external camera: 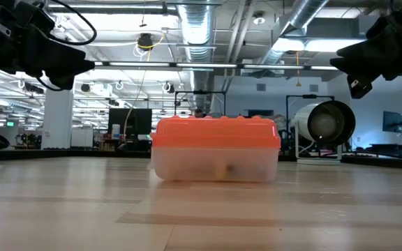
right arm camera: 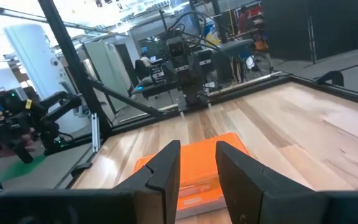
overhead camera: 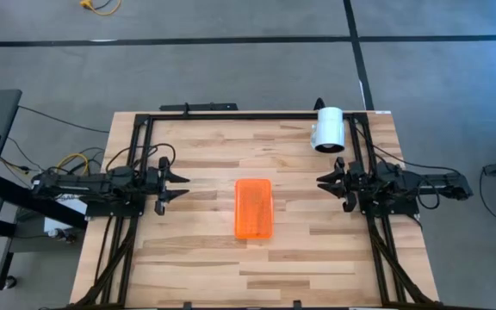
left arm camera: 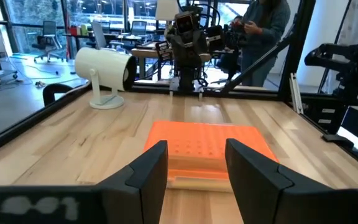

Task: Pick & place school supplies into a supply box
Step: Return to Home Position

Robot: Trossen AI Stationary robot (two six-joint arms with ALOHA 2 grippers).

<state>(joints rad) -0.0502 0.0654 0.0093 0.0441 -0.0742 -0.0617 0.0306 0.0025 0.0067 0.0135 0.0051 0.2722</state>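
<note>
Near edge: bare light-wood plank tabletop [overhead camera: 188, 267].

Mid-table: small rectangular clear plastic supply box with a bright orange lid [overhead camera: 253, 208]. It lies flat at the centre of the tabletop with the lid on and its long side running near to far. From the low view the lid sits level on the clear base [external camera: 215, 150]. Something yellowish shows through the wall, too blurred to name. No pens, pencils or scissors lie loose on the wood.

Left gripper [overhead camera: 175, 185]: at the table's left side, well apart from the box and raised above the surface. Its fingers [left arm camera: 151, 168] are spread apart with nothing between them, and they point toward the box.

Right gripper [overhead camera: 327, 182]: at the right side, likewise raised and well apart from the box. Its fingers [right arm camera: 166, 165] stand parted on a narrower gap and hold nothing.

Far right corner: white cylinder on a small stand [overhead camera: 327, 129], lying on its side just beyond the right gripper.

Beyond the table: a person [left arm camera: 263, 25] stands behind the right arm.
</note>
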